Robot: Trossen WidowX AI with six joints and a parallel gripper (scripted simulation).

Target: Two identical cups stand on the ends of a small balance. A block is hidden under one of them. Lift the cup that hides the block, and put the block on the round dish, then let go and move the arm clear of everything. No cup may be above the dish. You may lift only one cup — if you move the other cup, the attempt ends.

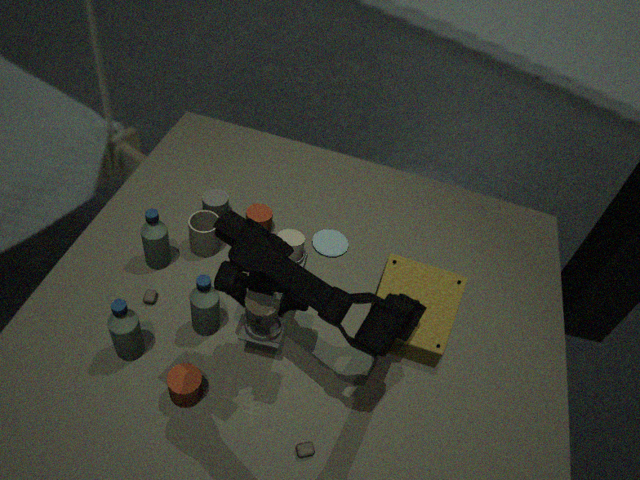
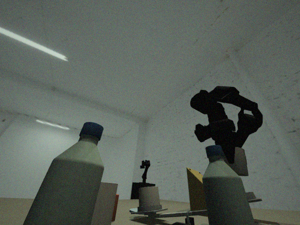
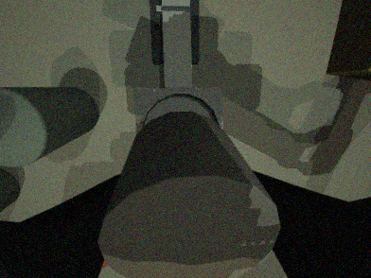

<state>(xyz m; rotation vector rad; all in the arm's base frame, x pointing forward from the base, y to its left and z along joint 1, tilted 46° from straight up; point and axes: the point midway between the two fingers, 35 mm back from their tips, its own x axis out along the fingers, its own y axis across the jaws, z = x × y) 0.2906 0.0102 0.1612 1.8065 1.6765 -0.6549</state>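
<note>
My gripper (image 1: 264, 295) (image 2: 233, 159) is shut on one cup (image 1: 262, 305) (image 2: 241, 162) (image 3: 189, 222) and holds it above the near end of the balance (image 1: 258, 340) (image 2: 174, 214) (image 3: 177, 71). In the exterior view a gap shows between this cup and its pan. The pan's ring (image 1: 263, 331) shows below the cup. The other cup (image 1: 291, 240) (image 2: 149, 197) stands on the far end, which is tilted down. The round dish (image 1: 330, 242) lies beside that end, with no cup above it. No block can be made out; the held cup hides much of the near pan.
Green bottles (image 1: 205, 309) (image 1: 156, 245) (image 1: 126, 335) stand left of the balance. An open mug (image 1: 205, 240), a grey cylinder (image 1: 215, 200) and orange cylinders (image 1: 259, 214) (image 1: 184, 383) stand around it. A yellow box (image 1: 424, 300) lies right. Small stones (image 1: 150, 296) (image 1: 305, 449) lie on the table.
</note>
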